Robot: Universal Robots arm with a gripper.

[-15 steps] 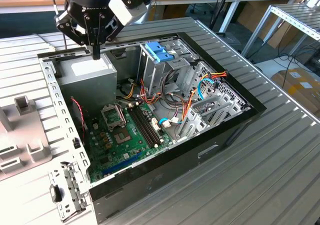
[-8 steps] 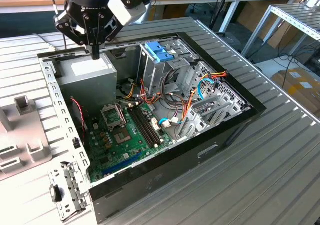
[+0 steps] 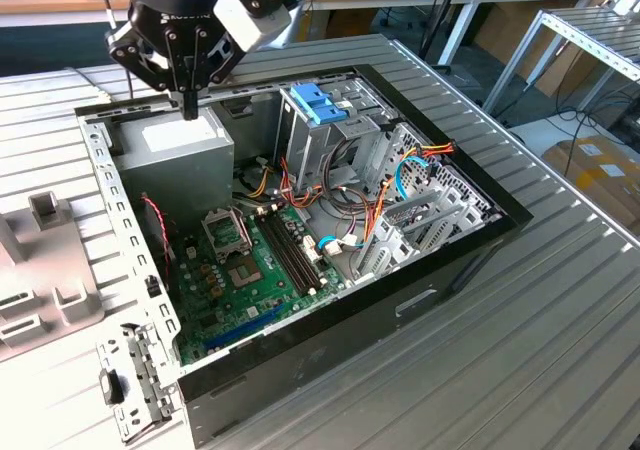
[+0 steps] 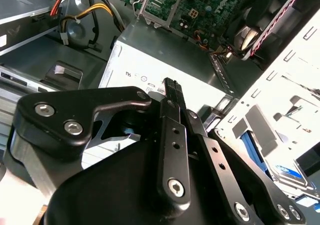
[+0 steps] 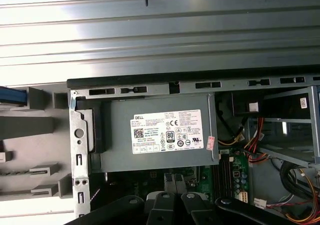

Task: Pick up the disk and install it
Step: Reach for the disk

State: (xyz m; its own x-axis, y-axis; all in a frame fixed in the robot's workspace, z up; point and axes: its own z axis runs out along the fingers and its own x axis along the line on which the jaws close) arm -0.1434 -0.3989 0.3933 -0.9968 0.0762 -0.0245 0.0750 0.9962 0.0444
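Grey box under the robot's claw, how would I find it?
Look in the open computer case. The grey box fills its corner at the exterior view's left, beneath the gripper. Unlike the green circuit board beside it, it's plain, closed metal.

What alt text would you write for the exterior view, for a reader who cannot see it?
The robot's black gripper, shut and empty, hangs over the grey power supply in an open computer case lying on a slatted metal table. Inside are a green motherboard and a drive cage topped by a blue bracket.
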